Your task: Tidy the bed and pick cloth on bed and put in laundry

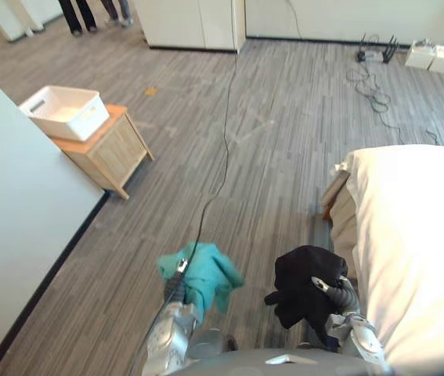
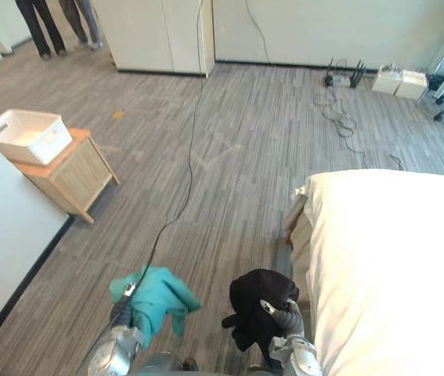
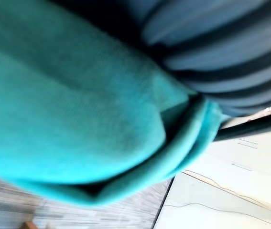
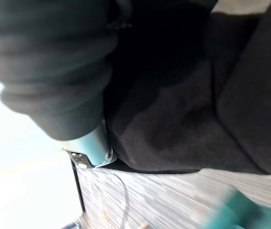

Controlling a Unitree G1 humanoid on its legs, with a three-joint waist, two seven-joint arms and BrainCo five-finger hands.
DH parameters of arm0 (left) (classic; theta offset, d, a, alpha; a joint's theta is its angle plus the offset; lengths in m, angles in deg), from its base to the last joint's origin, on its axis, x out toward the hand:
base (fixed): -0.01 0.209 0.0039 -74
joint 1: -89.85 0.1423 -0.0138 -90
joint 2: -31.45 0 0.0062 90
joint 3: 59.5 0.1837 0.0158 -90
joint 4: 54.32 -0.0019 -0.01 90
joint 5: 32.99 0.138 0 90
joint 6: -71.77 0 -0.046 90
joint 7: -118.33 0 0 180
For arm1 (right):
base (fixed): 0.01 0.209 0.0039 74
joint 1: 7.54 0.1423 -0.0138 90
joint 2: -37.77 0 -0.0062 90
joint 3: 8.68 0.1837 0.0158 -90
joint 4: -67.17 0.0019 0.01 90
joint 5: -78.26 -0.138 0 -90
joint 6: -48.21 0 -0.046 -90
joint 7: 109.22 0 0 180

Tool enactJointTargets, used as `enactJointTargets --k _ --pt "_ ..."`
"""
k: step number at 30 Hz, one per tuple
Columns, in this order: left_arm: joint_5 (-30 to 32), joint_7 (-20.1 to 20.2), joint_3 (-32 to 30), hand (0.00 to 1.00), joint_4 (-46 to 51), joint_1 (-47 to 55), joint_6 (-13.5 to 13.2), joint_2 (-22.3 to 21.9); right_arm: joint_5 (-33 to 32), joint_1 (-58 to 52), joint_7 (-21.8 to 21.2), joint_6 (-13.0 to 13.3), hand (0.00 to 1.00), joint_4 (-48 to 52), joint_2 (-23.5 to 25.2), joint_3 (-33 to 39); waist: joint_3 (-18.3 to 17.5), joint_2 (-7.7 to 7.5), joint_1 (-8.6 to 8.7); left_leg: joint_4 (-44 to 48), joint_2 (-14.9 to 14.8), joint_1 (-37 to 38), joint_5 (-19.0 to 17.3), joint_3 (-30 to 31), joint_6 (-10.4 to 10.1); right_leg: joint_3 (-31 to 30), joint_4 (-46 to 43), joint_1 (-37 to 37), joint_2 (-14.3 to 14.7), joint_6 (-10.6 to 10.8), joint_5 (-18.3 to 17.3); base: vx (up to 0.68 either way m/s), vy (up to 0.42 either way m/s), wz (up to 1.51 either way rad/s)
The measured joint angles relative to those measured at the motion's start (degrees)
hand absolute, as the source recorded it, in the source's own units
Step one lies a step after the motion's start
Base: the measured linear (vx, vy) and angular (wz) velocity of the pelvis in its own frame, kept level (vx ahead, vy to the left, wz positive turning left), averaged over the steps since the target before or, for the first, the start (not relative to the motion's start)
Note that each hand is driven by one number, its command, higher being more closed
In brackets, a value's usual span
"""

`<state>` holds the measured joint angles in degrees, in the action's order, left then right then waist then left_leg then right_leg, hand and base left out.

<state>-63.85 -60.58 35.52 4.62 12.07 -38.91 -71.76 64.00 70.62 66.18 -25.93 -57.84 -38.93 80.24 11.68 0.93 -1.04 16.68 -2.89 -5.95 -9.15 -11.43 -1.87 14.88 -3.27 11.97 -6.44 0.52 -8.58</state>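
Teal cloth (image 1: 206, 274) hangs bunched off the left hand (image 1: 179, 268), up off the floor (image 1: 268, 141), low in the head views. Left fingers are closed on the fabric, gripping it. Black cloth (image 1: 304, 278) sits just right of it, wadded on the right hand (image 1: 330, 288), with one silver finger curled across the top of the wad, grasping it. The two cloths are near each other, not touching. Both hang over the grey striped floor, just beside the bed (image 1: 417, 235), which has a white cover and runs along the right. White laundry basket (image 1: 88, 117) stands on a small wooden side table (image 1: 116, 153) at far left against a pale wall panel (image 1: 10, 204), well apart from both hands. A white cabinet (image 1: 190, 23) is at the back, with two people's legs (image 1: 77, 16) top left.
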Motion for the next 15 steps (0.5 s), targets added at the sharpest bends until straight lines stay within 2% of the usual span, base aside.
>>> enactJointTargets --k 1,2,3,4,6,7,8,9,10,11,12,13,15 --pt "-0.15 -0.06 1.34 1.00 0.05 0.77 0.04 0.01 -0.02 -0.94 -0.17 0.01 1.00 0.41 -0.60 -0.35 -0.07 0.55 -0.04 -2.16 -0.90 -1.25 4.16 -0.16 0.34 -0.01 -0.21 0.14 0.72 1.09 -0.72 0.09 0.160 -0.10" --pt "-0.59 0.11 2.45 1.00 -0.02 1.93 0.53 0.22 -0.01 -1.98 -0.18 -0.80 1.00 0.06 -0.74 -1.14 -0.89 1.08 -0.79 -1.45 -0.23 -0.34 4.21 -1.00 2.84 -0.48 -0.86 0.91 -0.50 2.50 -1.76 0.19 0.219 -0.04" --pt "-1.72 0.40 2.86 1.00 -0.01 2.54 1.17 0.17 -0.01 -2.41 -0.23 -1.15 1.00 0.07 -0.86 -1.91 -1.89 -0.12 -1.06 -1.41 1.40 -0.43 2.74 -1.64 3.62 -0.72 -1.79 0.69 -2.35 3.47 -2.71 0.27 0.220 -0.06" --pt "-2.48 0.78 3.00 1.00 -0.06 2.59 2.22 0.03 0.00 -2.14 -0.23 -1.43 1.00 0.07 -0.70 -2.06 -2.27 -0.51 -1.74 -1.44 2.90 -0.45 1.38 -2.15 5.05 -1.34 -3.66 -0.12 -3.71 4.64 -2.92 0.34 0.226 0.00" --pt "-3.56 1.11 3.24 1.00 -0.43 3.24 3.71 -0.30 0.01 -2.58 -0.23 -1.83 1.00 0.05 -0.64 -2.03 -2.50 -0.38 -1.51 -1.73 4.06 0.03 0.50 -2.17 6.19 -3.15 -9.55 -2.52 -5.22 5.34 -3.21 0.31 0.199 0.16" --pt "-3.46 1.16 3.43 1.00 -1.58 3.53 4.45 -0.36 0.01 -3.05 -0.27 -2.11 1.00 0.05 -0.29 -2.06 -2.92 -0.48 -1.70 -2.85 5.03 2.10 -0.01 -1.84 7.15 -5.21 -19.64 -5.87 -6.48 6.29 -3.29 0.29 0.199 0.31" --pt "-3.45 1.17 3.43 1.00 -2.07 3.86 4.58 -0.25 0.00 -3.87 -0.33 -2.15 1.00 0.05 -0.05 -2.09 -3.05 -0.77 -1.68 -3.23 5.40 3.15 -0.28 -1.67 7.84 -6.31 -25.23 -7.83 -7.11 6.94 -2.90 0.37 0.203 0.29" --pt "-3.41 1.44 3.29 1.00 -2.38 4.76 4.61 -0.13 0.00 -4.35 -0.47 -2.17 1.00 0.11 0.33 -2.48 -3.41 -1.80 -1.65 -4.04 6.37 5.17 -1.00 -1.12 8.37 -7.72 -33.71 -11.08 -8.40 8.85 -0.51 0.37 0.110 0.34" --pt "-3.32 1.61 3.31 1.00 -2.39 5.67 4.46 0.93 0.00 -5.34 -0.84 -2.16 1.00 0.19 0.54 -3.17 -3.72 -2.72 -1.36 -5.84 7.84 9.01 -2.07 0.43 8.95 -8.95 -45.74 -15.74 -10.39 9.46 5.02 0.40 0.083 0.32" --pt "-3.31 1.60 3.31 1.00 -2.43 5.96 4.46 1.17 0.01 -5.56 -0.93 -2.16 1.00 0.19 0.52 -3.33 -3.71 -2.77 -1.35 -6.18 8.07 9.83 -2.31 0.91 9.22 -8.87 -48.24 -16.59 -10.75 9.30 5.35 0.35 0.040 0.41" --pt "-3.22 1.50 3.36 1.00 -2.64 6.72 4.43 1.53 0.00 -6.33 -1.24 -2.14 1.00 0.24 0.37 -3.55 -3.75 -3.09 -1.11 -6.83 8.26 12.93 -3.36 2.40 9.62 -7.55 -55.24 -19.18 -11.19 7.01 3.29 0.37 0.002 0.35" --pt "-3.23 1.48 3.54 1.00 -2.96 6.96 4.06 1.57 -0.03 -6.76 -1.30 -2.10 1.00 0.66 0.15 -3.67 -3.79 -3.10 -0.60 -7.41 8.13 14.48 -3.95 3.49 9.61 -5.84 -58.00 -21.14 -11.01 5.06 1.01 0.35 -0.013 0.64" --pt "-3.30 1.48 4.09 1.00 -3.83 6.09 3.71 2.11 -0.15 -6.81 -1.21 -1.69 1.00 2.28 -0.44 -4.24 -3.55 -2.84 1.13 -9.21 7.22 17.62 -4.33 6.65 9.69 -2.42 -55.49 -26.48 -8.88 4.05 -3.17 0.44 -0.075 0.87"
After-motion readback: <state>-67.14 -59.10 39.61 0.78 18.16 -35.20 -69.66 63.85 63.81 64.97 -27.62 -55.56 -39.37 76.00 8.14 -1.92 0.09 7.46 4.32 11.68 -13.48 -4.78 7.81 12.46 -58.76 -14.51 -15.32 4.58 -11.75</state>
